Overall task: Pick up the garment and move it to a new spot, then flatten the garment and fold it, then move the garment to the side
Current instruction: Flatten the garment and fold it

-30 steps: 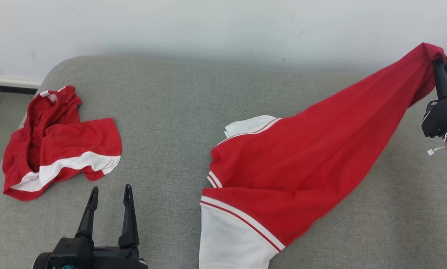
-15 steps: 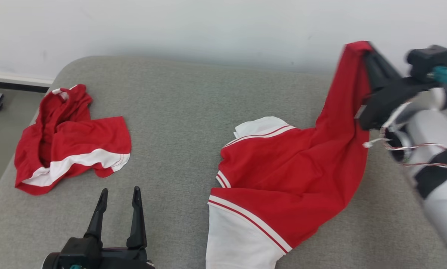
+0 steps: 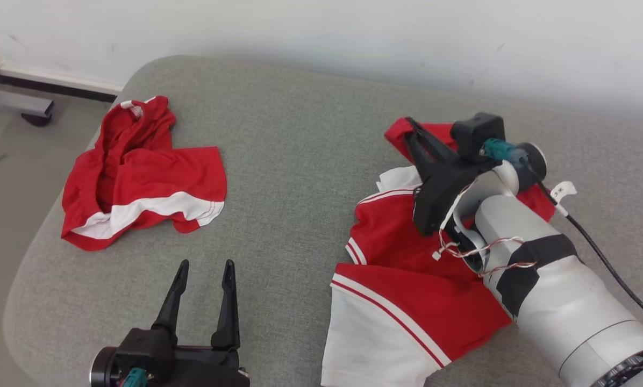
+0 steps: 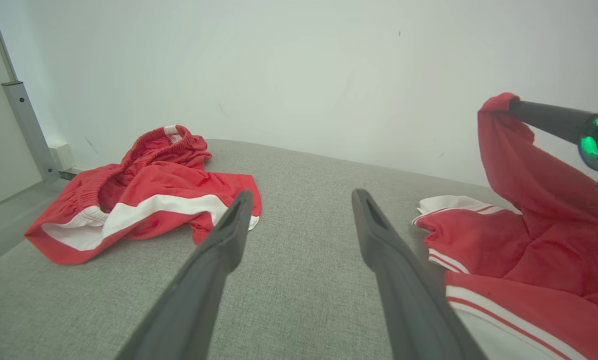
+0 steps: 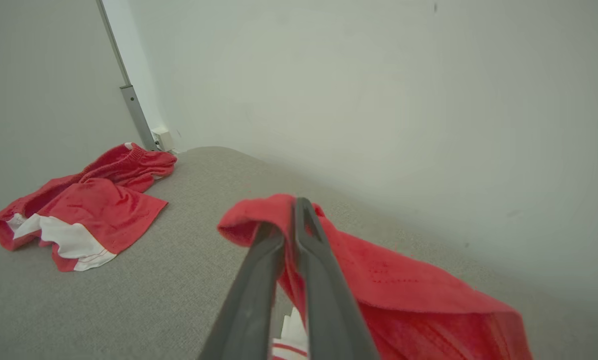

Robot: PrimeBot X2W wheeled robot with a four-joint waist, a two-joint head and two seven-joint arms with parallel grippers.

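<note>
A white wall (image 3: 321, 32) stood behind a grey upholstered surface (image 3: 300, 161) with rounded corners. On its right part lay the red and white jersey (image 3: 407, 290), bunched and wrinkled, with one white sleeve spread toward the near edge. The right tool (image 3: 410, 129) was closed tightly on a red edge of the jersey and held this edge above the surface, while the rest lay on the fabric. The left tool (image 3: 204, 264) was wide open and empty, near the front edge and apart from the jersey. Red and white shorts (image 3: 155, 177) lay crumpled at the far left. The task seemed to be in its early part: the jersey was gripped, but flattening, folding and moving aside were not yet done.
</note>
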